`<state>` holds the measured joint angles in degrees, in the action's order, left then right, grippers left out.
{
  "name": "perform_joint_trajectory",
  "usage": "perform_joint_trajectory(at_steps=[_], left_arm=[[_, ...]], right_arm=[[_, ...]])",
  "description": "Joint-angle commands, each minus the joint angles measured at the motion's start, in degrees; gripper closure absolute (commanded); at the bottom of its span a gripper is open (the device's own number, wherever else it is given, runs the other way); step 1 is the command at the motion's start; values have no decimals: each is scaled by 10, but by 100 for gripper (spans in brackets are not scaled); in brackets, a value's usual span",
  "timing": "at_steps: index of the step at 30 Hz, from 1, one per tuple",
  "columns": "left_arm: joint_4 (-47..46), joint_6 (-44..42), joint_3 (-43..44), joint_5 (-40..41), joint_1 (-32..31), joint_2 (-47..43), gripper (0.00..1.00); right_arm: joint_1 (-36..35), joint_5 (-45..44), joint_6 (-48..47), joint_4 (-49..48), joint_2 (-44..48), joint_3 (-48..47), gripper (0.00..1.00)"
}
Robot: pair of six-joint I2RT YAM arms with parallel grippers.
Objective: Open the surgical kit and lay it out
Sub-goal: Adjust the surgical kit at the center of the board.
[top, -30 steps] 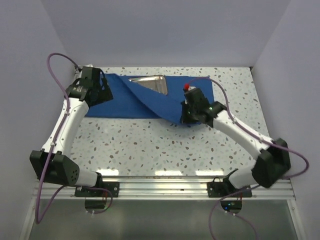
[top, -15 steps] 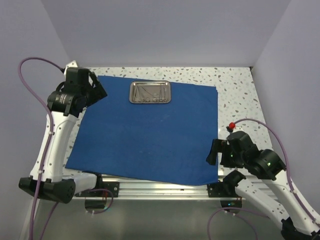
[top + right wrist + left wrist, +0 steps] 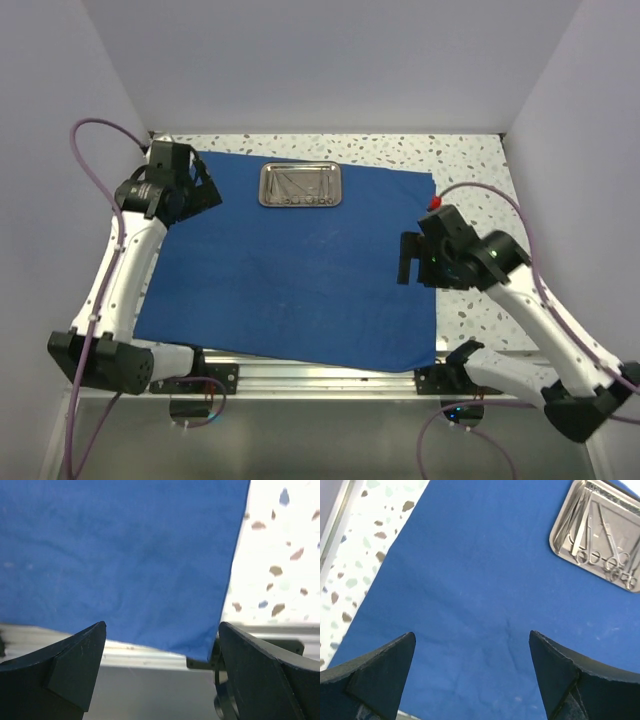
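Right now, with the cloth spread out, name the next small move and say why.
Probably move the open left gripper to the steel tray for a first pick: the blue cloth lies flat, and the instruments are not yet laid out.

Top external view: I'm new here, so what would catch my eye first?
A large royal-blue cloth lies spread flat across the speckled table. A shiny steel tray of slim instruments sits near its far edge. The left gripper and right gripper hover open over its side edges.

Left claw [image 3: 471,635], right claw [image 3: 162,625]: both agape
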<state>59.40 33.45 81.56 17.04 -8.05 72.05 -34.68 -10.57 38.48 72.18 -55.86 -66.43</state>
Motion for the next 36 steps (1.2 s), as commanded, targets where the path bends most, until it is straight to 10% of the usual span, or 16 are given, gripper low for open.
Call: perform_joint_trajectory(at_steps=[1, 5, 11, 36], left_arm=[[-110, -66, -3, -35, 27, 51, 0], [-162, -101, 30, -45, 73, 140, 0], [-237, -112, 78, -118, 169, 276, 1], [-305, -167, 192, -287, 244, 545, 14]], right_arm=[[31, -29, -46, -85, -102, -56, 2], [224, 78, -72, -156, -190, -59, 1], [311, 52, -72, -196, -317, -113, 2], [346, 78, -88, -295, -685, -317, 21]])
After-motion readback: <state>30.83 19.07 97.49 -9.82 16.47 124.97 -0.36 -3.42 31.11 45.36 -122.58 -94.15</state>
